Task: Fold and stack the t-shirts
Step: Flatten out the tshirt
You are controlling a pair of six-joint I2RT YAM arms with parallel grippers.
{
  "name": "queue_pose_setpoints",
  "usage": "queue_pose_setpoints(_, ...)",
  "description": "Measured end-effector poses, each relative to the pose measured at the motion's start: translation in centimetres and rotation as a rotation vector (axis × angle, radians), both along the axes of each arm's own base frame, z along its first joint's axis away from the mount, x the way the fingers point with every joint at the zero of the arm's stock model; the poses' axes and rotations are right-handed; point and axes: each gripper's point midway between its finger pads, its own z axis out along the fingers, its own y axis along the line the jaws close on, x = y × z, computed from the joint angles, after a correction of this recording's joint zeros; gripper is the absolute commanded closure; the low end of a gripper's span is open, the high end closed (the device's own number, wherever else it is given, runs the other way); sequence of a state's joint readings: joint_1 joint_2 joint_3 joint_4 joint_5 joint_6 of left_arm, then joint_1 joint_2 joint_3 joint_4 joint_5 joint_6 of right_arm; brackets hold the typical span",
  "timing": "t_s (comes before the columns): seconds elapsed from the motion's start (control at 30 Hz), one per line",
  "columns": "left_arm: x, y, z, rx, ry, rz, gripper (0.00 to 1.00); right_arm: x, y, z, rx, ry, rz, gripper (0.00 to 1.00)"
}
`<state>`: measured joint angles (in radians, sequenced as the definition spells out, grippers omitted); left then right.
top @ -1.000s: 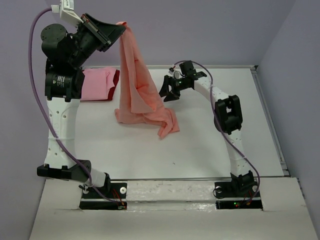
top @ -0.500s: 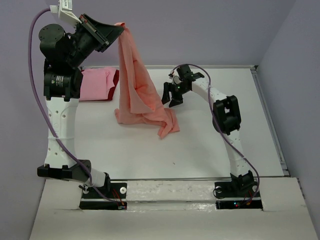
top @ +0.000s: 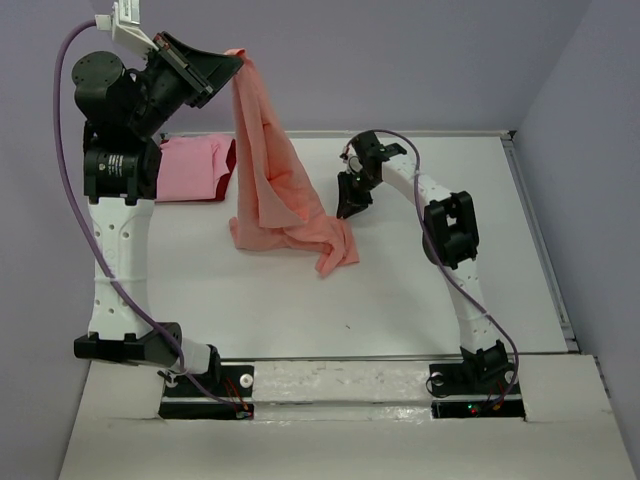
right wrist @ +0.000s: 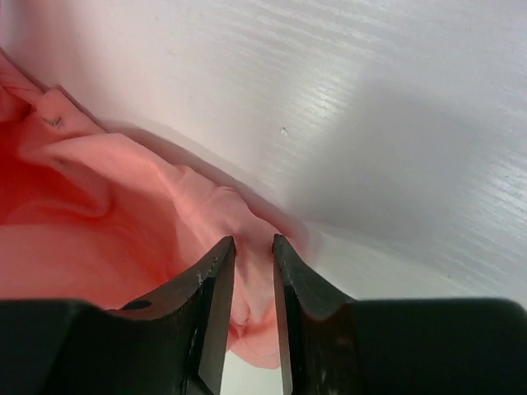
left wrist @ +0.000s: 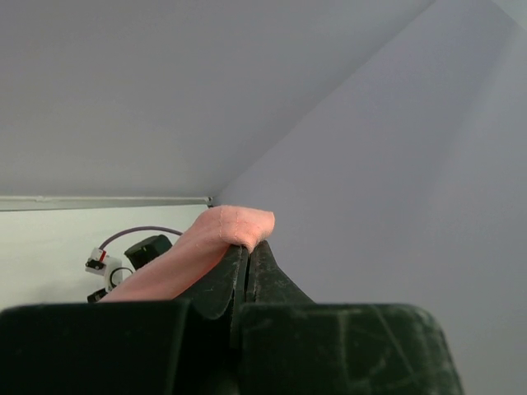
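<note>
Left gripper [top: 238,62] is up high at far left, jaws clamped tight on a top edge of the salmon-orange t-shirt [top: 275,190]; the wrist view shows cloth pinched between the closed fingers [left wrist: 216,284] and draped over the tips. Shirt hangs from there in a long drape, widening toward the bottom, w/ its lower part bunched on the table [top: 400,290] near the middle. Right gripper [top: 348,208] is low at the shirt's right edge, pointing down. Its jaws stand narrow, w/ a fold of the salmon cloth in the gap betw. them; can't tell whether the fold is actually pinched. A folded pink t-shirt [top: 190,168] lies at the far left of the table, behind the left arm, w/ a dark red t-shirt [top: 231,160] showing at its right edge, both apart from the hanging shirt.
</note>
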<state>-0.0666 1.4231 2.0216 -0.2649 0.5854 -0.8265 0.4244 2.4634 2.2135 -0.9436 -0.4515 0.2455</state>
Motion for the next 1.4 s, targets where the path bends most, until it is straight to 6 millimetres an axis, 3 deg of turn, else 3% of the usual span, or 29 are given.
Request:
queue_pose_setpoints(0.07, -0.1, 0.1, 0.1, -0.001, -0.002, 0.0, 1.0, -0.3, 0.0, -0.1, -0.006, 0.007, 0.007, 0.83)
queue_pose_setpoints(0.1, -0.2, 0.2, 0.1, 0.0, -0.003, 0.001, 1.0, -0.6, 0.1, -0.1, -0.009, 0.013, 0.013, 0.82)
queue_pose_setpoints(0.13, -0.3, 0.3, 0.1, 0.0, -0.004, 0.002, 1.0, -0.7, 0.2, -0.1, -0.01, 0.016, 0.014, 0.75)
queue_pose_setpoints(0.17, -0.4, 0.3, 0.1, 0.0, -0.004, 0.001, 1.0, -0.9, 0.3, -0.1, -0.011, 0.019, 0.017, 0.61)
queue_pose_setpoints(0.3, -0.6, 0.5, 0.0, 0.0, -0.005, 0.006, 1.0, -1.2, 0.6, -0.2, -0.015, 0.029, 0.029, 0.37)
queue_pose_setpoints(0.43, -0.7, 0.6, 0.0, 0.001, -0.006, 0.007, 1.0, -1.3, 0.7, -0.3, -0.012, 0.034, 0.033, 0.32)
queue_pose_setpoints(0.47, -0.7, 0.6, -0.1, 0.001, -0.005, 0.008, 1.0, -1.4, 0.7, -0.3, -0.011, 0.035, 0.034, 0.34)
queue_pose_setpoints(0.53, -0.7, 0.6, -0.1, 0.001, -0.004, 0.007, 1.0, -1.4, 0.7, -0.3, -0.011, 0.033, 0.037, 0.7)
queue_pose_setpoints(0.57, -0.6, 0.6, -0.1, 0.001, -0.004, 0.007, 1.0, -1.4, 0.7, -0.3, -0.012, 0.036, 0.033, 0.94)
queue_pose_setpoints(0.6, -0.7, 0.6, -0.1, 0.001, -0.004, 0.007, 1.0, -1.4, 0.7, -0.3, -0.01, 0.034, 0.038, 0.98)
queue_pose_setpoints(0.87, -0.2, 1.0, -0.8, 0.002, 0.01, 0.017, 1.0, -1.5, 0.7, -0.4, -0.012, 0.047, 0.028, 1.0)
queue_pose_setpoints(1.13, 0.7, 2.8, -3.2, 0.012, 0.053, 0.061, 1.0, -0.6, -0.4, -1.3, -0.074, 0.047, -0.064, 1.0)
queue_pose_setpoints(1.2, 1.0, 3.5, -3.7, 0.017, 0.062, 0.078, 1.0, -0.3, -1.3, -1.8, -0.105, 0.048, -0.099, 1.0)
queue_pose_setpoints(1.4, 2.2, 5.3, -6.7, 0.053, 0.126, 0.124, 1.0, 1.2, -7.1, -1.8, -0.198, 0.053, -0.261, 1.0)
